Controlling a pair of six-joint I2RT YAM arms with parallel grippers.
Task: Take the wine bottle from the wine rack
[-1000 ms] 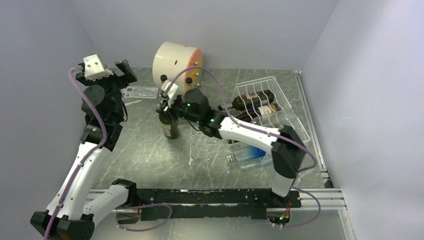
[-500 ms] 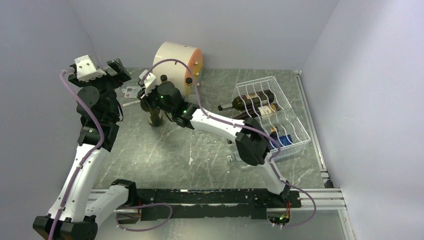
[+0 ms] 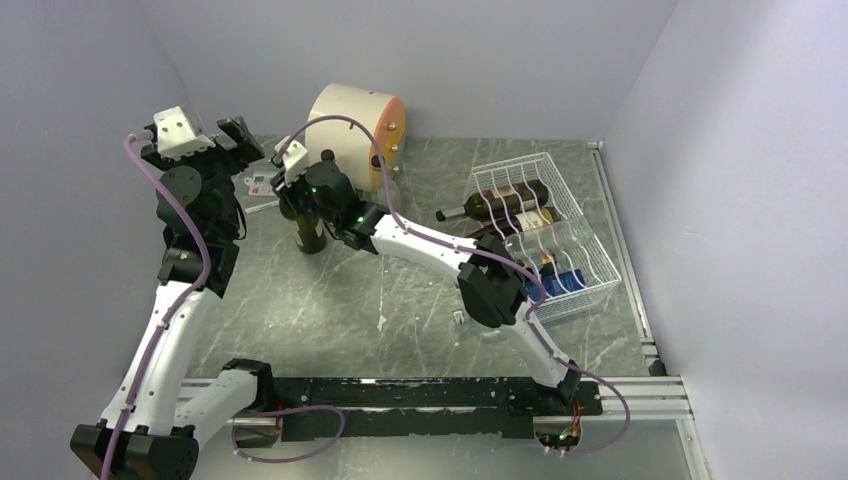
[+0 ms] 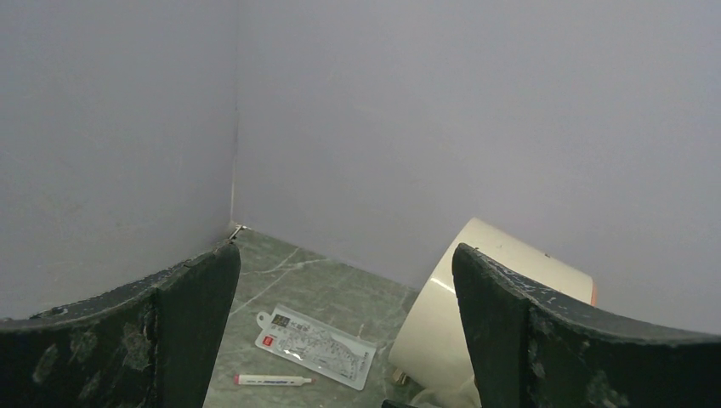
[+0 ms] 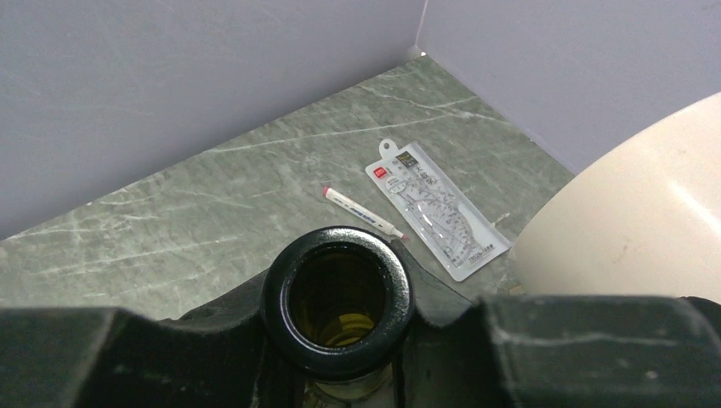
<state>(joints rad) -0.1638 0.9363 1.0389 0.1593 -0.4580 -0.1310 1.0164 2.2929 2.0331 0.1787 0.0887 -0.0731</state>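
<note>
As held upright, well apart from wine rack [image 3: 590,285]: wine bottle [image 3: 311,236], uncorked, dark glass. Likely heavy, rigid, slick, breakable. Right gripper [image 3: 300,196] clamps neck, the best hold; left gripper [image 4: 344,280] spread, empty.

A cream drum [image 3: 345,115] with an orange face lies on its side at the far edge of the grey-green marbled table [image 3: 320,310], close to the back wall. To its left, near the corner, a clear flat packet [image 5: 438,208] with a red label lies on the table. A thin white pen [image 5: 361,214] with a red tip lies just beside it, not touching.
</note>
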